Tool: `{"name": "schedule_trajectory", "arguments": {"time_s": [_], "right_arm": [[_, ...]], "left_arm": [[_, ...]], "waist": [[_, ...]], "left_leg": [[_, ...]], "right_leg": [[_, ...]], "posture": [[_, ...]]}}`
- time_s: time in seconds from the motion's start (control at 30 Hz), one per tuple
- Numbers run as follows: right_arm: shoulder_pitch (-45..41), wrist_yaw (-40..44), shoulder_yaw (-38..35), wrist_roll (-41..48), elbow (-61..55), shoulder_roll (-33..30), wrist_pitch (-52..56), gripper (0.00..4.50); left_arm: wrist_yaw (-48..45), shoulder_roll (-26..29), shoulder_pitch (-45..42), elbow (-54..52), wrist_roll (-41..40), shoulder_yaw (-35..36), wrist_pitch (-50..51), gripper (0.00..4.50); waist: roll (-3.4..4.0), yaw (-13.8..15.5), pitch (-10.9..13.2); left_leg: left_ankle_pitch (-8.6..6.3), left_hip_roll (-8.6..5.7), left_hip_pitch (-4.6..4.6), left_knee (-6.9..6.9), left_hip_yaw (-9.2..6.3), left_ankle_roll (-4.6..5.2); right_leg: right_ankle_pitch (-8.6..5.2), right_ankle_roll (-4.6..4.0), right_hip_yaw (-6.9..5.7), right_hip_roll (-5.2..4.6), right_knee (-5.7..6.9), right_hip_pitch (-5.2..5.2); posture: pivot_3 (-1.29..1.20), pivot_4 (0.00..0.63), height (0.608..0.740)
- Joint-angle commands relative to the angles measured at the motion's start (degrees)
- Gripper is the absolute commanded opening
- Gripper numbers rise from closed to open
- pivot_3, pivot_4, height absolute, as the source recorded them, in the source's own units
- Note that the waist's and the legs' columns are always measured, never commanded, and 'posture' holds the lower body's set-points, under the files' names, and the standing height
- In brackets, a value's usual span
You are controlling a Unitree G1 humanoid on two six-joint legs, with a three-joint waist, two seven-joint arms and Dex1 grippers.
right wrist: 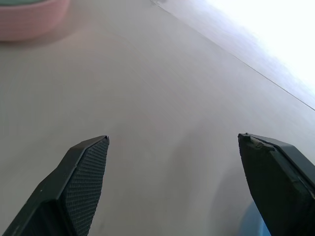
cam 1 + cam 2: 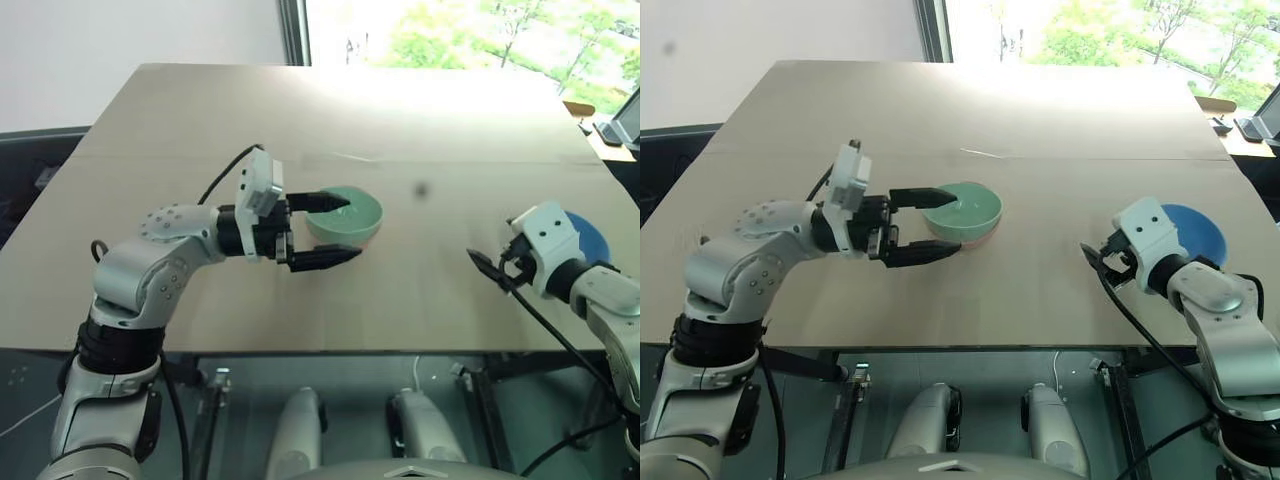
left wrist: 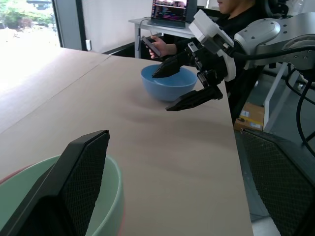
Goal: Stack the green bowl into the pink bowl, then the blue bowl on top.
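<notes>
Two claws stand spread and empty, and we see the risk sitting with both of them. Our left claw (image 2: 328,229) is released, yet it straddles the near wall of the green bowl (image 2: 352,213): one finger reaches over the rim into the hollow, the other lies outside, well above the counter (image 2: 420,120). The green bowl already sits nested in the pink bowl (image 1: 29,18), of which we see just a sliver of rim under it. If that claw pulls away sideways without first clearing the rim, we judge the inner finger could hook the wall and drag the green bowl out, or shove the whole pair across the counter.

Our right claw (image 2: 1102,263) is also released, holding nothing, its fingers pointing across bare counter toward the stack, well apart from it. The blue bowl (image 2: 1195,232) sits just behind that claw, beside its wrist, not between its fingers. We think the danger here is the wrist or forearm knocking the bowl toward the counter's nearby right edge while the claw turns to face it. A pinch on only a thin part of the smooth rim could also slip in carrying.

Beyond the blue bowl, off the counter's side, a person (image 3: 231,10) sits with a phone.
</notes>
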Motion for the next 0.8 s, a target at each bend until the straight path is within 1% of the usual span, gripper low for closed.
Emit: {"name": "schedule_trajectory", "arguments": {"time_s": [0.03,0.23,0.43,0.47,0.5,0.53,0.57,0.6,0.67,0.73,0.77,0.8], "right_arm": [[-0.4,-4.6,-3.7,-2.4,-0.2,-0.2,1.3,4.43],[-0.9,-7.3,-5.4,-2.5,2.6,-0.2,3.8,4.43],[-1.2,-6.0,-5.5,-0.5,8.7,-0.2,1.8,4.43],[-1.2,-5.7,-5.6,-0.2,9.5,-0.3,1.5,3.92],[-1.2,-5.3,-5.6,0.0,10.7,-0.5,0.9,3.68],[-1.2,-5.1,-5.7,0.1,11.6,-0.7,0.5,3.25],[-1.3,-4.3,-5.8,0.4,12.7,-1.3,-0.3,2.93],[-1.6,-3.6,-5.9,0.7,13.5,-1.9,-0.9,2.38],[-2.4,-2.3,-6.1,1.3,14.2,-3.2,-1.6,1.62],[-3.5,-1.5,-5.6,1.5,14.2,-4.7,-1.9,0.72],[-3.9,-1.1,-5.4,1.6,14.0,-5.2,-2.0,0.34],[-4.6,-0.8,-5.2,2.1,13.7,-5.5,-1.6,0.09]], "left_arm": [[-3.0,0.2,-2.5,0.6,1.0,-0.8,-2.2,4.5],[-2.5,-0.4,-1.6,0.8,2.3,-0.7,-3.1,4.5],[-1.0,-0.9,-0.8,-0.6,2.2,-0.1,-2.7,4.5],[-0.8,-0.9,-0.8,-0.8,2.2,-0.1,-2.7,4.5],[-0.4,-0.9,-0.7,-1.0,2.0,0.1,-2.5,4.5],[-0.1,-0.9,-0.6,-1.1,1.9,0.2,-2.4,4.5],[0.1,-0.8,-0.4,-1.4,1.7,0.5,-2.2,4.5],[0.5,-0.6,-0.1,-1.8,1.4,0.9,-1.9,4.5],[1.5,-0.3,0.6,-2.5,1.0,1.6,-1.4,4.5],[2.3,-0.2,1.1,-3.1,0.9,2.2,-1.1,4.5],[2.6,-0.2,1.4,-3.5,0.8,2.5,-0.9,4.5],[3.0,-0.1,1.7,-3.7,0.8,2.7,-0.7,4.5]], "waist": [[0.0,0.1,0.0],[0.0,0.1,0.0],[0.0,0.1,0.0],[0.0,0.1,0.0],[0.0,0.1,0.0],[0.0,0.1,0.0],[0.0,0.1,0.0],[0.0,0.1,0.0],[0.01,0.0,0.0],[0.02,-0.1,0.0],[0.02,-0.1,0.0],[0.02,0.0,0.0]], "left_leg": [[0.0,0.0,-0.01,0.0,0.0,0.0],[0.0,0.0,-0.02,-0.01,-0.01,0.0],[0.0,0.0,-0.02,-0.01,-0.01,0.01],[0.0,0.0,-0.02,-0.01,-0.01,0.01],[0.0,0.0,-0.02,-0.01,-0.01,0.01],[0.0,0.0,-0.02,-0.01,-0.01,0.01],[0.0,0.0,-0.02,-0.01,-0.01,0.01],[0.0,0.0,-0.02,-0.01,-0.01,0.01],[0.0,0.0,-0.02,-0.01,0.0,0.01],[0.0,0.0,-0.02,-0.02,0.0,0.01],[0.0,0.0,-0.01,-0.02,0.0,0.01],[0.0,0.0,-0.01,-0.02,0.0,0.01]], "right_leg": [[0.0,0.0,0.0,0.0,-0.01,0.0],[0.0,0.0,0.0,0.0,-0.05,0.0],[0.0,0.0,0.0,0.0,-0.06,0.01],[0.0,0.0,0.0,0.0,-0.06,0.01],[0.0,0.0,0.0,0.0,-0.06,0.01],[0.0,0.0,0.0,0.0,-0.06,0.01],[0.0,0.01,0.0,0.0,-0.06,0.01],[0.0,0.0,0.0,0.0,-0.07,0.01],[0.0,0.01,0.0,0.0,-0.06,0.01],[0.0,0.01,0.01,0.0,-0.06,0.0],[0.0,0.01,0.01,0.01,-0.06,0.0],[0.0,0.01,0.01,0.01,-0.06,0.0]], "posture": [[0.0,0.15,0.74],[0.0,0.15,0.74],[0.0,0.15,0.74],[0.0,0.15,0.74],[0.0,0.15,0.74],[0.0,0.15,0.74],[0.0,0.15,0.74],[0.0,0.15,0.74],[0.0,0.15,0.74],[0.0,0.15,0.74],[0.0,0.15,0.74],[0.0,0.15,0.74]]}}
